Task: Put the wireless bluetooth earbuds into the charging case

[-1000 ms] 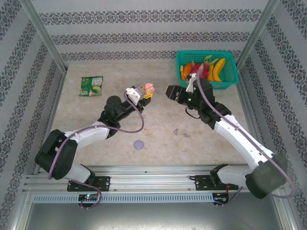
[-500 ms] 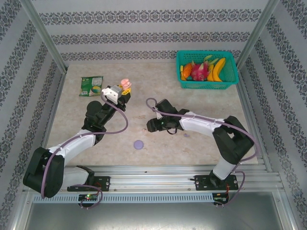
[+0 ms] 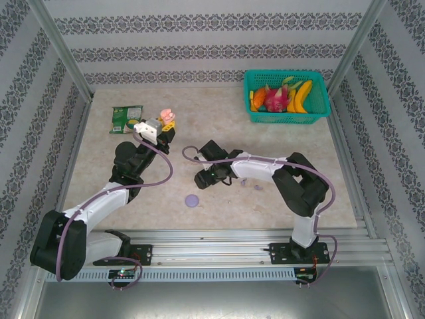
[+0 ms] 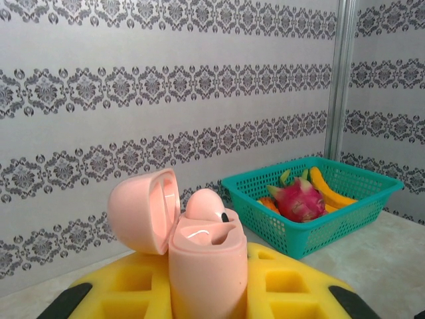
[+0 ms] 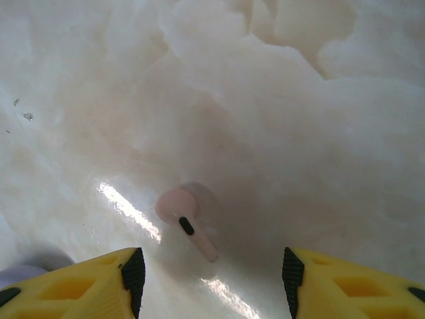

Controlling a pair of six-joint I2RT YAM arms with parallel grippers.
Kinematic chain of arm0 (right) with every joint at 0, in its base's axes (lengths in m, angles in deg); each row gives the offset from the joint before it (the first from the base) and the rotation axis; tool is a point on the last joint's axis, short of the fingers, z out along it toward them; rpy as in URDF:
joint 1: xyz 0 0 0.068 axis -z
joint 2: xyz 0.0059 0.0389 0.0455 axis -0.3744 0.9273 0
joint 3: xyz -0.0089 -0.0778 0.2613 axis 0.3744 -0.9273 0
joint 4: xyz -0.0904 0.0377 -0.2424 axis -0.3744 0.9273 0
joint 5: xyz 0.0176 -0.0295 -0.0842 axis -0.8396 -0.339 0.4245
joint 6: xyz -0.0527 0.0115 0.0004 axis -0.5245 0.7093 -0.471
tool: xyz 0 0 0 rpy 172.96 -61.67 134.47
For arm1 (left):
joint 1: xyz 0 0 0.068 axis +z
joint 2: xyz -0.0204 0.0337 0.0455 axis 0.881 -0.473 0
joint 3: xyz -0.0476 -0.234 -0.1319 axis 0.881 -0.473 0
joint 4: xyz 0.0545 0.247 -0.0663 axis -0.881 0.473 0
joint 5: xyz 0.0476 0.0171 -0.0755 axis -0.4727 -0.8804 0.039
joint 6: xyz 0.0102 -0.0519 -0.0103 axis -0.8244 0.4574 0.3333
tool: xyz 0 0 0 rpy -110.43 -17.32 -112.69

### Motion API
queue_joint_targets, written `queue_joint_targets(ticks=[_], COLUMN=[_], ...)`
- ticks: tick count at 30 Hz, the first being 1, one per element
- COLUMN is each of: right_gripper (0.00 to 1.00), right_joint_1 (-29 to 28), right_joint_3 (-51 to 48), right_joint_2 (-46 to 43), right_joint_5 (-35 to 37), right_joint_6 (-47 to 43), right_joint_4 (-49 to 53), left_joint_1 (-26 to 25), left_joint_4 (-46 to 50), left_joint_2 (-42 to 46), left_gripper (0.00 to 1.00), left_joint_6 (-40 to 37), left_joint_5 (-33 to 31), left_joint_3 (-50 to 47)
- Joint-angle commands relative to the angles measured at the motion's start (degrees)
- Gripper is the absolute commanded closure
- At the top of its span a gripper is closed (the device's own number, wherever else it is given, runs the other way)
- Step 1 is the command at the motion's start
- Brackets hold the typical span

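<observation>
My left gripper [image 4: 207, 296] is shut on the pale pink charging case [image 4: 206, 259], held upright above the table with its lid hinged open to the left. One pink earbud [image 4: 204, 203] sits in the case. From above, the case [image 3: 168, 115] is at the back left. My right gripper [image 5: 209, 279] hovers low over the table, open, its yellow fingers [image 5: 80, 286] on either side of a second pink earbud [image 5: 182, 218] that lies loose on the marble. From above, the right gripper [image 3: 202, 178] is mid-table. Two purple earbuds [image 3: 244, 181] [image 3: 257, 187] lie in front of its arm.
A round purple case [image 3: 192, 200] lies near the front of the table; its edge [image 5: 20, 272] shows by the right gripper's left finger. A green packet [image 3: 126, 119] lies at the back left. A teal basket [image 3: 287, 100] of fruit stands at the back right.
The right arm swung from beside the basket left and down to the table over the pink earbud, its jaws narrowing slightly. The left gripper carried the open case leftward and back.
</observation>
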Motion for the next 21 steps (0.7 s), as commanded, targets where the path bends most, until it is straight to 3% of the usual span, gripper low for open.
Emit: queue_joint_targets(ticks=[1,12,21], right_gripper=[0.41,0.47,0.57], right_joint_1=[-0.82,-1.22,-1.48], right_joint_3=[2.63,6.82,7.99], right_joint_2=[2.23,6.22,7.32], right_joint_5=[2.35,4.21,4.95], right_joint_6=[-2.52,-2.06,-0.46], right_joint_4=[2.61,4.39,4.56], left_joint_1=[0.6,0.63,0.57], left_joint_4=[-0.88,-0.37,-0.86], left_joint_2=[1.01,0.7,0.09], left_gripper=[1.0,1.0,1.0], left_joint_6=[1.35,1.44,1.78], left_joint_5=[-0.04,0.62,0.79], left_joint_3=[-0.41,0.6,0.59])
